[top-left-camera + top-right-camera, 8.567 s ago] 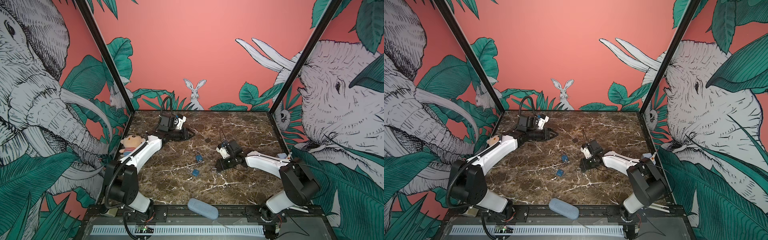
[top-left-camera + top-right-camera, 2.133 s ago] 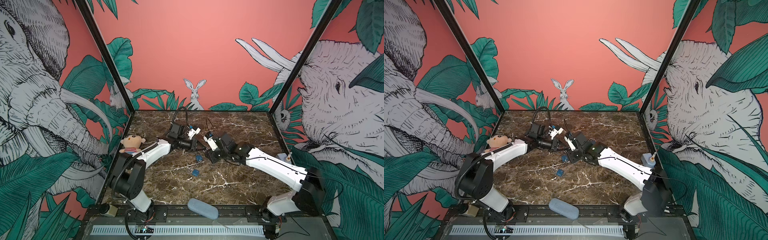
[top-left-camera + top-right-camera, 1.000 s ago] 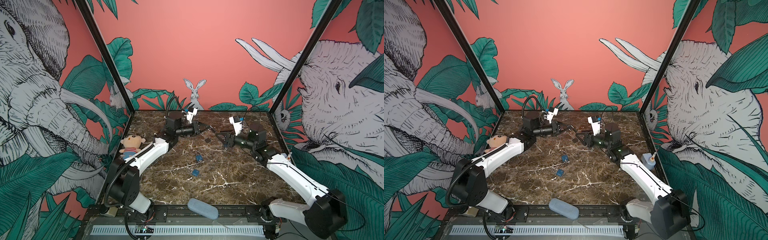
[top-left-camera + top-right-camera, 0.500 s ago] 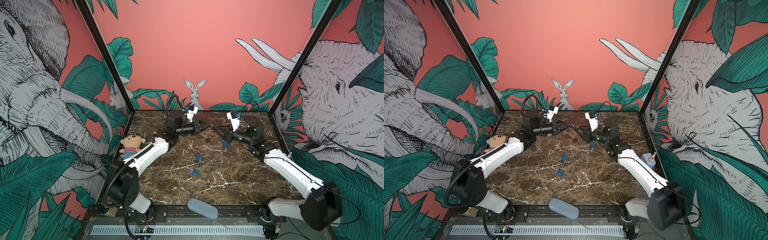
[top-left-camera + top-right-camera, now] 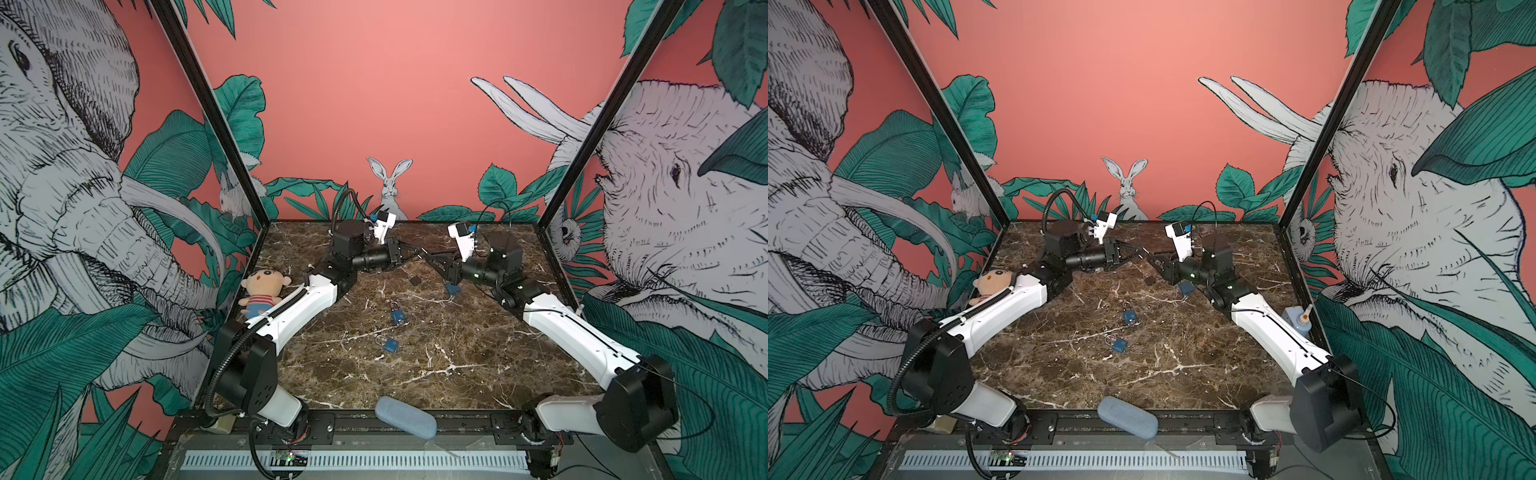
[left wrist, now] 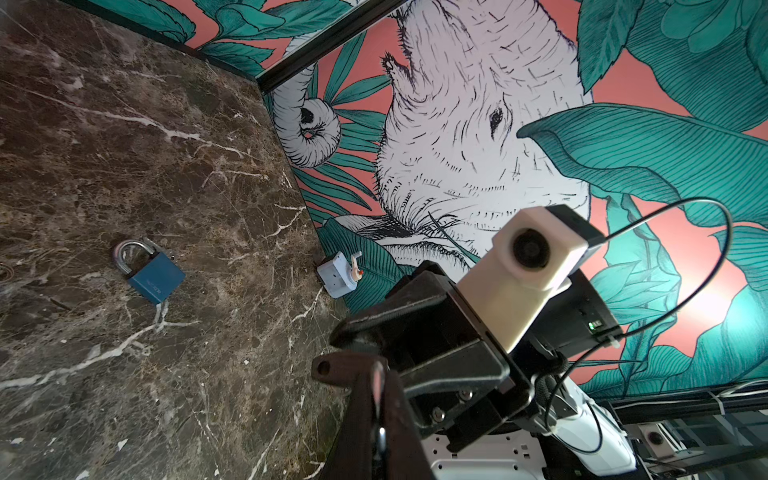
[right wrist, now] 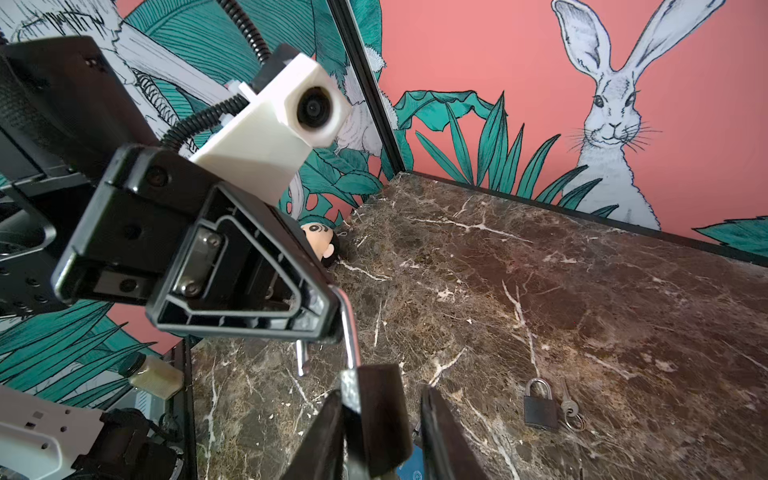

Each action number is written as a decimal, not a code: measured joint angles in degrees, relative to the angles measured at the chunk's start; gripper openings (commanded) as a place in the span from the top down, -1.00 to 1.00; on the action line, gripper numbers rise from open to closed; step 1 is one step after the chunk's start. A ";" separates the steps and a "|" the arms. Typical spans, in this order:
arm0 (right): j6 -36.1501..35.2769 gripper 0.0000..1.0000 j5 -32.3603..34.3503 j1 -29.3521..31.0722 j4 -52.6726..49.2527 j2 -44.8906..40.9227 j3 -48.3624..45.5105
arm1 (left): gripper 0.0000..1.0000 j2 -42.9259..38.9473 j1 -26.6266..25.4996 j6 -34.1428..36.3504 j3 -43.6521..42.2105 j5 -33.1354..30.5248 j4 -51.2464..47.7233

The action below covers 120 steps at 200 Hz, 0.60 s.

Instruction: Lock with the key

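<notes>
Both arms have left the middle of the worktop (image 5: 457, 353) and risen to the back. Several seconds ago they stood apart; now the left gripper (image 5: 419, 251) and right gripper (image 5: 430, 257) meet tip to tip. A blue padlock (image 5: 453, 288) has come into sight under the right one, whose fingers (image 7: 440, 436) have narrowed beside its body

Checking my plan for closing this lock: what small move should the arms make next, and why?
Probably turn the shackle until its free leg stands over the padlock body: the left gripper pinches its bend, the right gripper's fingers flank the body, and that leg seems swung aside.
</notes>
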 measured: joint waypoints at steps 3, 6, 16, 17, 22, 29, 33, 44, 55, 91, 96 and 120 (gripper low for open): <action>-0.11 0.48 0.02 0.09 0.02 0.09 0.17 | 1.00 0.00 0.00 -0.02 0.07 0.00 -0.02; -0.20 0.49 0.07 0.11 0.00 0.13 0.31 | 1.00 0.00 -0.02 -0.04 0.11 0.00 -0.02; -0.46 0.50 0.24 0.24 -0.04 0.26 0.70 | 1.00 0.00 -0.04 -0.11 0.28 0.02 -0.02; -0.46 0.50 0.24 0.28 -0.04 0.28 0.72 | 1.00 0.00 -0.04 -0.13 0.31 0.02 -0.02; -0.55 0.50 0.26 0.37 -0.07 0.35 0.92 | 1.00 0.00 -0.07 -0.20 0.42 0.02 0.00; -0.57 0.51 0.28 0.46 -0.04 0.48 1.14 | 1.00 0.00 -0.07 -0.26 0.63 0.04 0.02; -0.59 0.51 0.33 0.48 -0.07 0.55 1.22 | 1.00 0.00 -0.07 -0.28 0.70 0.04 0.04; -0.63 0.53 0.33 0.55 -0.07 0.55 1.25 | 1.00 -0.04 -0.07 -0.39 0.72 0.04 0.07; -0.70 0.52 0.42 0.59 -0.11 0.57 1.25 | 1.00 -0.04 -0.07 -0.44 0.72 0.02 0.04; -0.83 0.53 0.50 0.70 -0.13 0.59 1.25 | 1.00 -0.09 -0.07 -0.44 0.72 -0.02 0.02; -0.83 0.53 0.52 0.70 -0.15 0.59 1.25 | 1.00 -0.09 -0.07 -0.44 0.72 -0.04 0.00; -1.03 0.48 0.87 0.70 -0.46 0.59 1.25 | 1.00 -0.11 -0.07 -0.42 0.72 -0.07 0.00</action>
